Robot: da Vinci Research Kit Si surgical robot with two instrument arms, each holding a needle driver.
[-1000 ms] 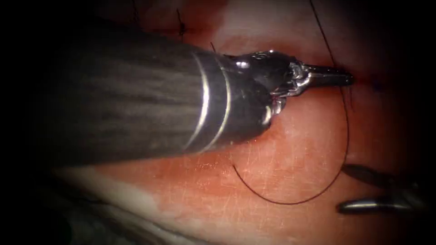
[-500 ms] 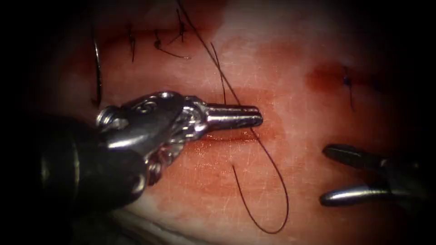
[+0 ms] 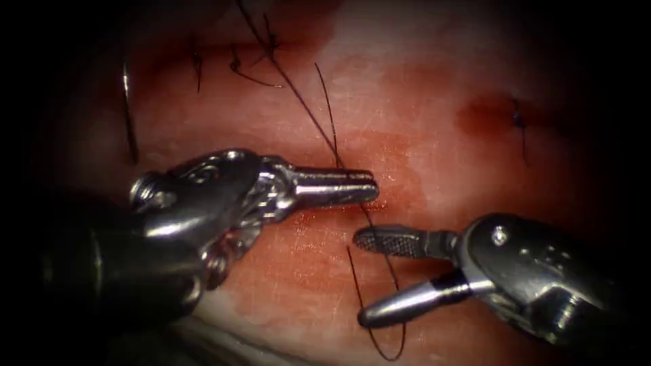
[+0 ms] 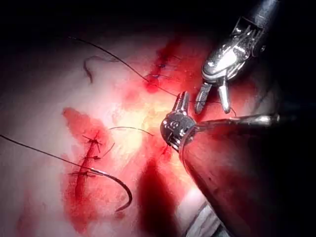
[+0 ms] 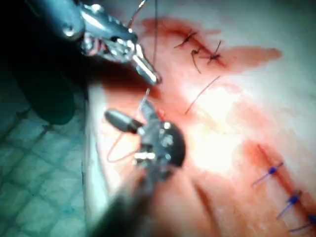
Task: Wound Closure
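Needle [image 3: 127, 108] lies free on the tissue [image 3: 434, 135] at far left, held by neither tool; whether its tip is in the tissue cannot be told. Left tool [image 3: 366, 187]: jaws closed on the thread [image 3: 298, 95], which runs to the far side. Right tool [image 3: 363, 278]: jaws wide open, empty, straddling the thread loop near the left tool.

Endoscope view: light concentrates on the central tissue [image 3: 434, 135], and the margins fall off to black on all sides. Bright glare streaks mark the left claw [image 3: 371, 186] and the right claw [image 3: 359, 279]. Left wrist view: strongly lit tissue, with a dark shadow cast beneath the shaft [image 4: 237, 173].
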